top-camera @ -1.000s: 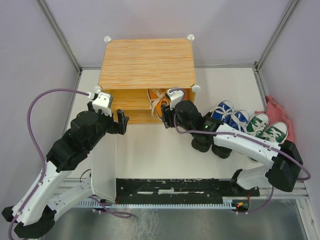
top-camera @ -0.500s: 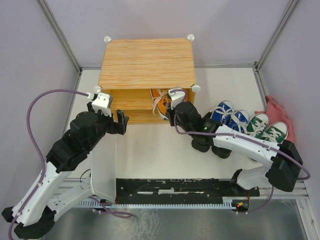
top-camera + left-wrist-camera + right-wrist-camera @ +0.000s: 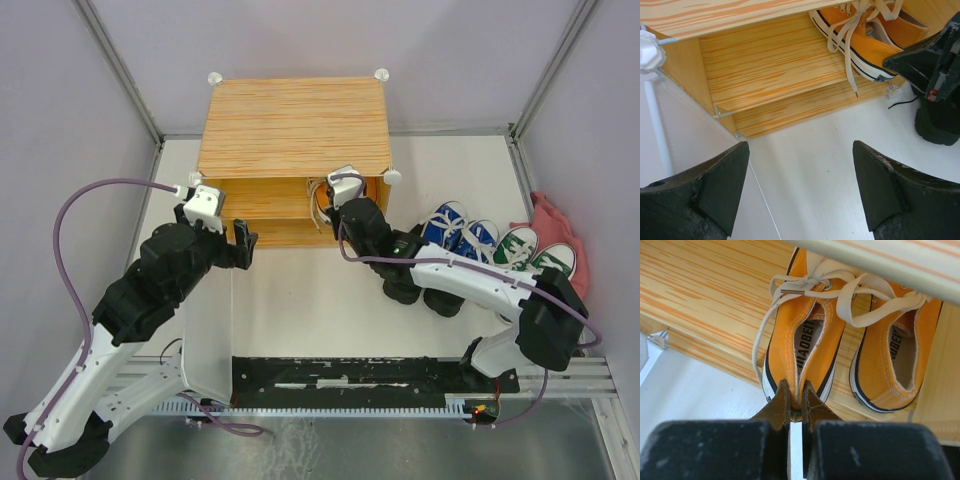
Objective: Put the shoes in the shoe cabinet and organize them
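The shoe cabinet (image 3: 295, 125) stands at the back with its white door (image 3: 208, 330) swung open toward me. An orange sneaker (image 3: 790, 335) lies toe-inward on the wood-grain shelf (image 3: 705, 290), and my right gripper (image 3: 796, 390) is shut on its heel. Its mate (image 3: 885, 365) sits beside it on the right. My left gripper (image 3: 800, 150) hangs open and holds nothing, in front of the cabinet's left half. Blue sneakers (image 3: 455, 228), green sneakers (image 3: 535, 255) and black boots (image 3: 420, 285) stand on the table to the right of the cabinet.
A pink cloth (image 3: 555, 215) lies at the far right wall. The right arm crosses over the black boots. The open door stands on edge between the left arm and the middle of the table. A black rail (image 3: 350, 375) runs along the near edge.
My right gripper has shut on the orange sneaker's heel and moved toward the cabinet, carrying the shoe further under the top. The left arm has not moved.
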### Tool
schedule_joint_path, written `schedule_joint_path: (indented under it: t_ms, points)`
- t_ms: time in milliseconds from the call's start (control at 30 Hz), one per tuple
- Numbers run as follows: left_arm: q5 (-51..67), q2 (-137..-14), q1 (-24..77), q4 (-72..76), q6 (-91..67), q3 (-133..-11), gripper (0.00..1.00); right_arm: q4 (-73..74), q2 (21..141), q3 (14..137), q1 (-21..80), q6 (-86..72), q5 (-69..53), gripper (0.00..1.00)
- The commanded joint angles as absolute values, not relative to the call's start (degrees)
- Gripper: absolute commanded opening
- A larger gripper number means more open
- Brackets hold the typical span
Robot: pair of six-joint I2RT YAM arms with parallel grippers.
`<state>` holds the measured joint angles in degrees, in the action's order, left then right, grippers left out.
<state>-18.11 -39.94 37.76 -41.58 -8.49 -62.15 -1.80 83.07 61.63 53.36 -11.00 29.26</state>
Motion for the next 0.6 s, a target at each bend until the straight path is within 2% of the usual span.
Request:
schedule_joint_path:
  t_ms: [0, 567]
  points:
    - [-19.86, -39.6, 37.88, -43.51, -6.74, -60.77, 0.9, -13.51, 84.2, 65.44, 52.21, -8.92, 33.35, 0.02]
    - [-19.6, -40.67, 37.92, -43.06, -6.42, -60.14, 0.9, -17.1, 88.94, 67.14, 49.68, -7.27, 35.38, 0.02]
